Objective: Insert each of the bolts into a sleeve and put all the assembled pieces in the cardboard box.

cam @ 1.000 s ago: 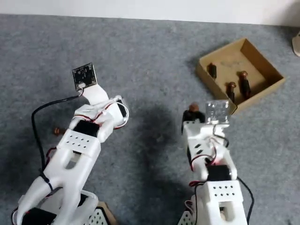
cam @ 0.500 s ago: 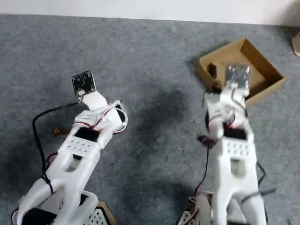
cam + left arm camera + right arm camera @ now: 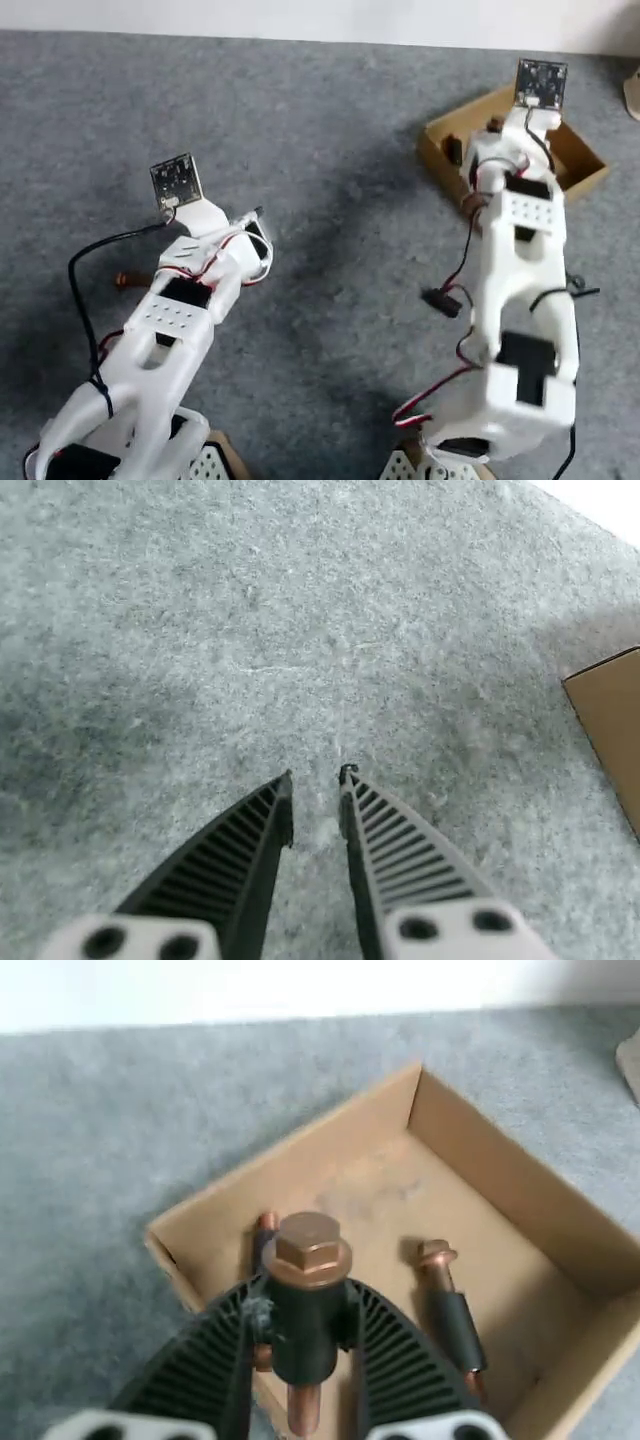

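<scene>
My right gripper [image 3: 303, 1298] is shut on an assembled piece [image 3: 305, 1310], a copper bolt in a black sleeve, held upright above the near-left corner of the cardboard box [image 3: 500, 1190]. An assembled piece [image 3: 450, 1305] lies inside the box, and another [image 3: 266, 1224] peeks out behind the held one. From above, the right arm stretches out to the box [image 3: 585, 165], its gripper [image 3: 492, 128] over the box's left part beside a black sleeve [image 3: 453, 150]. My left gripper [image 3: 315, 780] is open by a narrow gap above bare carpet, holding nothing.
A loose copper bolt [image 3: 122, 281] lies on the grey carpet to the left of the left arm [image 3: 190, 290]. A tan object [image 3: 632, 92] sits at the far right edge. A corner of the box [image 3: 610, 715] appears in the left wrist view.
The right arm swung from the middle of the table out to the box, carrying the assembled piece. The left arm barely shifted.
</scene>
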